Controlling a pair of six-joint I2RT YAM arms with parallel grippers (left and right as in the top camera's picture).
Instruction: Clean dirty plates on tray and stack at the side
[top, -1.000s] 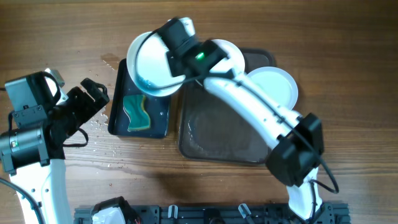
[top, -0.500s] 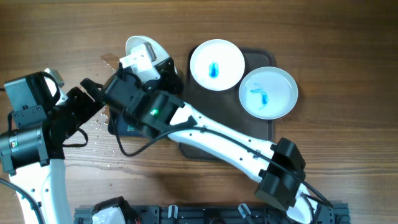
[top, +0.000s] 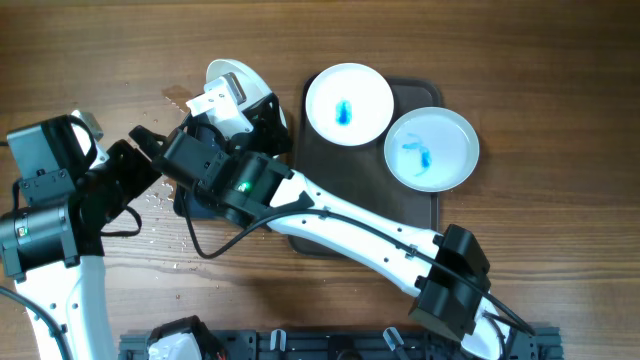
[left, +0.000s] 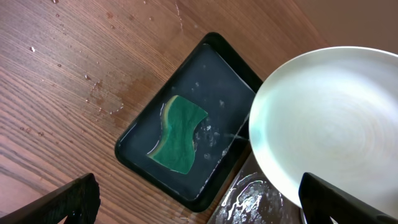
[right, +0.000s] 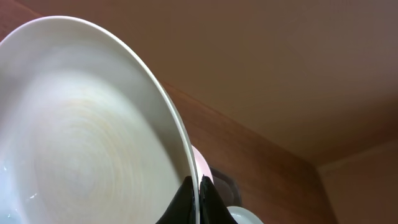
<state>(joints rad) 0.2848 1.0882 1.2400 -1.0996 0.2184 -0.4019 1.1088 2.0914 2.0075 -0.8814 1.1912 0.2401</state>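
Note:
My right gripper (right: 196, 198) is shut on the rim of a white plate (right: 81, 124) and holds it tilted on edge. In the overhead view that plate (top: 234, 76) is above the far end of the small black tray, with the right gripper (top: 246, 110) just below it. In the left wrist view the plate (left: 329, 130) looks clean. Two more plates with blue smears (top: 348, 105) (top: 432, 148) lie on the far part of the dark brown tray (top: 330, 160). My left gripper (left: 211, 205) is open and empty, left of the black tray (top: 150, 152).
The black tray (left: 143, 149) holds water and a green sponge (left: 179, 134); my right arm hides most of it in the overhead view. Water drops (top: 160, 205) lie on the wood left of it. The brown tray's wet corner (left: 249, 199) is beside it.
My right arm has swung left with the plate, from over the brown tray's far-left corner to over the black tray. This uncovered the second smeared plate. The left arm has not moved.

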